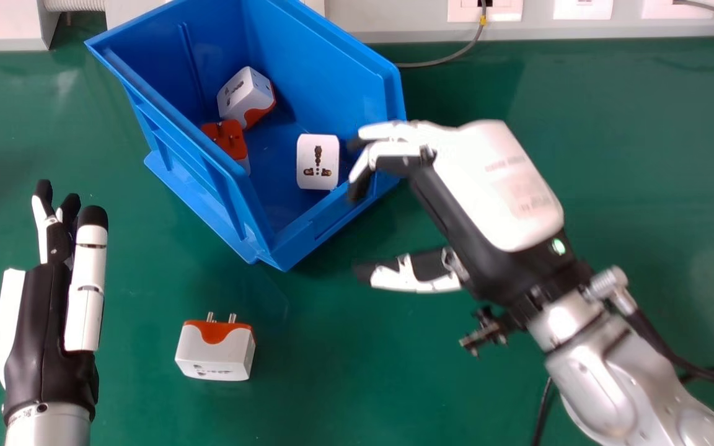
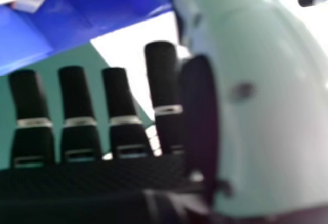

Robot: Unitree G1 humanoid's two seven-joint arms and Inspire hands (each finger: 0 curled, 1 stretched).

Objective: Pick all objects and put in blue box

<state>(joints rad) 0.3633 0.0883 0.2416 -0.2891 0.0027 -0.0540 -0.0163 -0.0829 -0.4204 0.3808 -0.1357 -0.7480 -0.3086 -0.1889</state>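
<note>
Three white-and-orange adapters [image 1: 318, 145] lie inside the blue box [image 1: 338, 77], one adapter [image 1: 215, 356] in front; near its right side is right hand [image 1: 493, 186], thumb and fingers apart

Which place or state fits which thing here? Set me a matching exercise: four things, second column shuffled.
1. blue plastic box
2. white and orange plug adapter outside it
3. black and white left hand
4. black and white right hand

A. resting on the green tabletop
B. overlapping the box's right side in the head view
C. holding three adapters
D. left of the lone adapter

Pairs: 1-C, 2-A, 3-D, 4-B
</note>
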